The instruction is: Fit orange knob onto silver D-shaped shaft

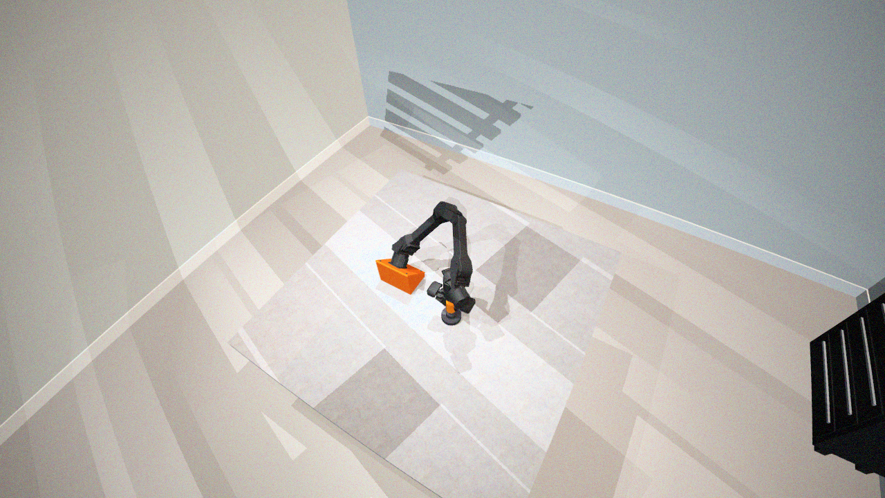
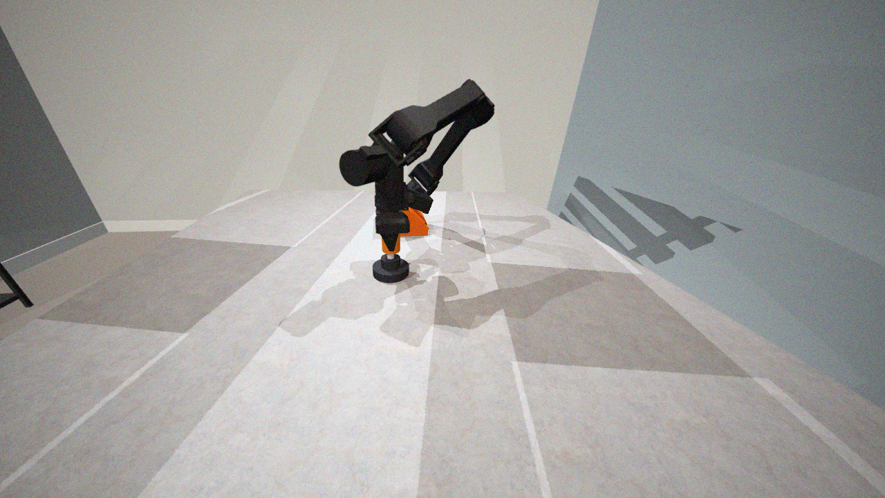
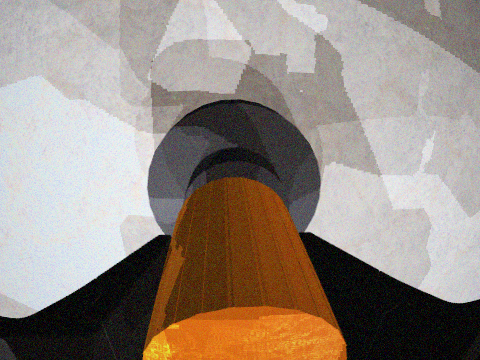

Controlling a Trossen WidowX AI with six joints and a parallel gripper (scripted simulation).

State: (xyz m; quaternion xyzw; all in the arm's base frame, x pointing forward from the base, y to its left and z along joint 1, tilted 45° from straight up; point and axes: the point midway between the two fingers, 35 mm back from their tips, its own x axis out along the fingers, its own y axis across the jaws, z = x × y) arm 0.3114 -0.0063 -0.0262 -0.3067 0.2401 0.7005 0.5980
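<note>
The orange knob (image 1: 449, 306) (image 2: 386, 247) (image 3: 240, 250) is upright between the fingers of my gripper (image 2: 390, 238) (image 3: 235, 247), which is shut on it. The knob is directly above the dark round pedestal (image 1: 451, 319) (image 2: 390, 271) (image 3: 165, 175). A short piece of the silver shaft (image 2: 390, 254) shows between the knob's underside and the pedestal top in the exterior view, so a small gap is there. The knob hides the shaft in the wrist view. The hole and both flat sides are hidden, so their alignment cannot be told.
The arm's orange base block (image 1: 399, 277) (image 2: 416, 223) stands close behind the pedestal as seen in the exterior view. A black slatted object (image 1: 848, 377) is at the far right of the top view. Shadows fall across the patterned table top (image 1: 371, 396) (image 2: 321, 396).
</note>
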